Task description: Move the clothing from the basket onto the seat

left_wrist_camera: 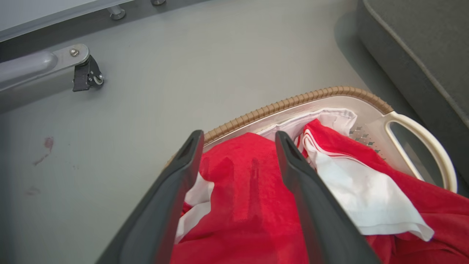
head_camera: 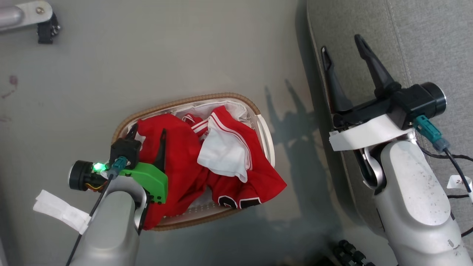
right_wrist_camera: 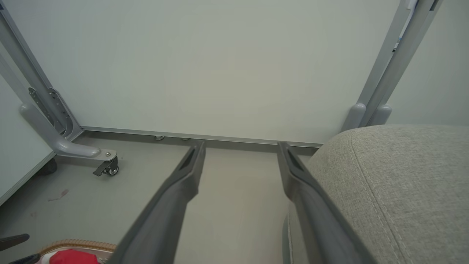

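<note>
1. Clothing (head_camera: 177,155) lies heaped in the basket (head_camera: 192,99), which stands on the grey floor (head_camera: 184,55) beside the seat (head_camera: 425,44) without touching it.
2. Red fabric fills most of the basket. A white panel lies on top, and one garment with dark numerals spills over the rim nearest the robot.
3. Over the heap, at the basket's left end, the left hand (head_camera: 148,130) has its two dark fingers (left_wrist_camera: 161,212) spread wide. Red cloth lies under the gap, but nothing is pinched. I cannot tell whether the tips touch the fabric.
4. Above the seat's edge, the right hand (head_camera: 341,43) hangs wide open and empty, well apart from the basket.
5. Beyond the basket, a black caster (head_camera: 46,31) on a grey frame rests on the floor.
</note>
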`<state>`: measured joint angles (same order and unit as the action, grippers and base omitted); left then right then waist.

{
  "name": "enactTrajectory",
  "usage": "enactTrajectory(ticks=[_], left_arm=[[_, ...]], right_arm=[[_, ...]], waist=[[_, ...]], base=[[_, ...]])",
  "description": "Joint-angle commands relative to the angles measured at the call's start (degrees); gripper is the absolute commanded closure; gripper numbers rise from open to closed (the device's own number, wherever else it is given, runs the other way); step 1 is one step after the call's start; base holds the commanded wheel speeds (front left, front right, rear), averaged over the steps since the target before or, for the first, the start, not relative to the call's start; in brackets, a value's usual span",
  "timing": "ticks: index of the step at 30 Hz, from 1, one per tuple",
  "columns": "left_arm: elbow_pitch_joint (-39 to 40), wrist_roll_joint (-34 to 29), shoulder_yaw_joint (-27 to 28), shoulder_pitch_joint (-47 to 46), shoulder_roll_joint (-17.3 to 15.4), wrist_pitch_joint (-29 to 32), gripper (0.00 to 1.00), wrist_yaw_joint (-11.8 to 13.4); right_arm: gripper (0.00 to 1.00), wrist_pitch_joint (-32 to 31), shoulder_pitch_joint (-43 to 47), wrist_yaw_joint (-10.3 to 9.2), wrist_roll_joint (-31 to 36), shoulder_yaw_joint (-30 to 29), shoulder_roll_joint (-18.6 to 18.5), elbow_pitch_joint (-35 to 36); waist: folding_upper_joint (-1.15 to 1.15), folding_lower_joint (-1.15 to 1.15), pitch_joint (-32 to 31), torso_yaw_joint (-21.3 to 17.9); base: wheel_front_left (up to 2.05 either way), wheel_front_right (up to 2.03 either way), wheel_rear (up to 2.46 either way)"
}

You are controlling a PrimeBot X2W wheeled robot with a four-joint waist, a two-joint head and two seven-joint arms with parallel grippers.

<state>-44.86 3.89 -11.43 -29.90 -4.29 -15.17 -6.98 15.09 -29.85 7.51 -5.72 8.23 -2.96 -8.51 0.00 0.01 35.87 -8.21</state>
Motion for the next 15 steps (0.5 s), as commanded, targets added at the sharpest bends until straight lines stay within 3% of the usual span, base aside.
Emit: enactTrajectory(ticks=[1,15], left_arm=[[-1.2,-0.4,0.0,-2.1,-0.9,0.0,0.00,-0.1],[-14.7,-3.5,-2.1,-11.0,-4.5,0.0,0.00,1.4]], right_arm=[[0.00,0.1,-1.2,-0.04,-0.9,0.0,0.0,0.8],[0.00,0.1,-4.5,-0.04,-3.0,2.2,0.0,4.8]], waist=[[0.00,-0.01,6.4,-2.8],[0.00,-0.01,14.7,-5.2]], base=[[0.00,0.00,0.00],[0.00,0.00,0.00]])
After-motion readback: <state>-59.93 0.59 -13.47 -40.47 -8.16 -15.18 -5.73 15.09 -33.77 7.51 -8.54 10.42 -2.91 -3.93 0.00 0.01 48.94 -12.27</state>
